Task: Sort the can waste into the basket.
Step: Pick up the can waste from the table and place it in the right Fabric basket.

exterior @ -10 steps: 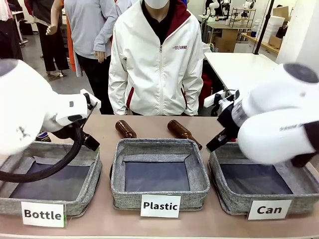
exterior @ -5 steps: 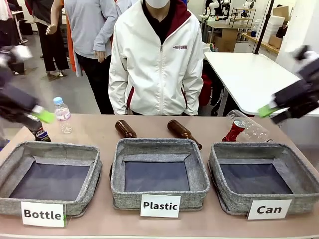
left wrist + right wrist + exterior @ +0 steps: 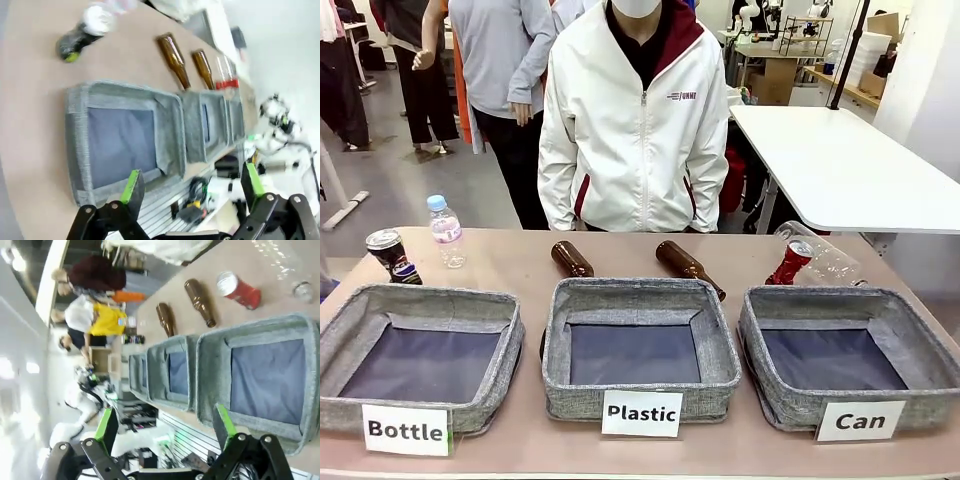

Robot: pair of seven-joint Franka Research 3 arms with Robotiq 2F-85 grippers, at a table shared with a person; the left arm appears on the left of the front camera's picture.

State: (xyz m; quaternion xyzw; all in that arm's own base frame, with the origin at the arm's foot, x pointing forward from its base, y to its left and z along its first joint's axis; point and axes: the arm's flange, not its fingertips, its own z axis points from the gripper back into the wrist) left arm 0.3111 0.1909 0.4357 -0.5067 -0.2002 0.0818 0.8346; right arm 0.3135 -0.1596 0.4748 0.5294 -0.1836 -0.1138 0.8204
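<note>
The left gripper (image 3: 191, 172) hangs with its green pads wide apart and nothing between them, above the desk's (image 3: 520, 262) near left corner and the Bottle basket (image 3: 75, 140). The right gripper (image 3: 164, 410) also has its fingers spread and bare, above the near right corner and the Can basket (image 3: 212, 365).

Three baskets sit in a row along the near edge: Bottle basket (image 3: 510, 340) at the left, Plastic basket (image 3: 552, 340) in the middle, Can basket (image 3: 752, 340) at the right. Dark bases show in all three.

Both cans are outside the Can basket. The red can (image 3: 790, 262) stands just past that basket's far rim, near a clear bottle (image 3: 830, 262) that lies on its side by the right edge. The dark can (image 3: 392, 255) stands by the left edge, past the Bottle basket's far left corner, with a water bottle (image 3: 445, 232) upright just beside it.

Two brown bottles (image 3: 570, 260) (image 3: 688, 268) lie behind the Plastic basket.

A person (image 3: 635, 130) in a white jacket stands at the far edge
</note>
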